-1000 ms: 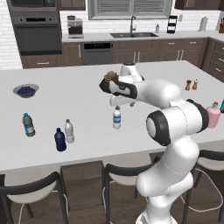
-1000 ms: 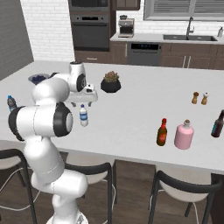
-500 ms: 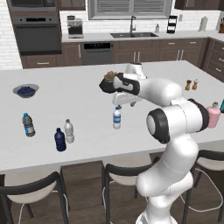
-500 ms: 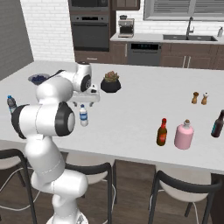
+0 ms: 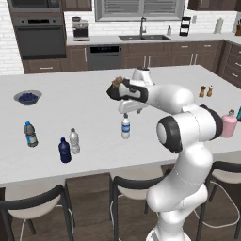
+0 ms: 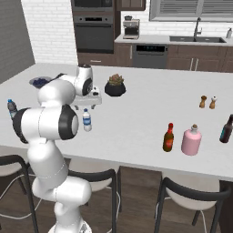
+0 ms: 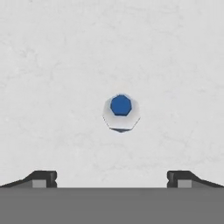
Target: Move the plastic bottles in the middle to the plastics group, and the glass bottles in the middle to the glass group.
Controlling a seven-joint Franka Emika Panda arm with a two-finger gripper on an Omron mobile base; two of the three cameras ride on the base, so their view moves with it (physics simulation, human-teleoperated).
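A small clear bottle with a blue label (image 5: 125,127) stands upright mid-counter. My gripper (image 5: 126,112) hangs straight above it, open, with nothing between its fingers. In the hand view the bottle (image 7: 121,112) is seen from above, centred ahead of the wide-apart fingertips (image 7: 41,178). A plain greyish bottle (image 5: 74,141) stands right beside the dark navy bottle (image 5: 64,150), and the blue-capped dark grey bottle (image 5: 30,134) is further left. The slim red-brown bottle (image 6: 169,138) stands next to the pink bottle (image 6: 191,140), with a dark brown bottle (image 6: 226,129) to the right.
A potted plant (image 6: 115,85) sits behind my hand. A bowl of blueberries (image 5: 28,97) is at the far left, and two small shakers (image 6: 207,101) stand at the right. Stools line the counter's near edge (image 5: 94,172).
My hand has shifted slightly over the blue-labelled bottle. None of the bottles has moved.
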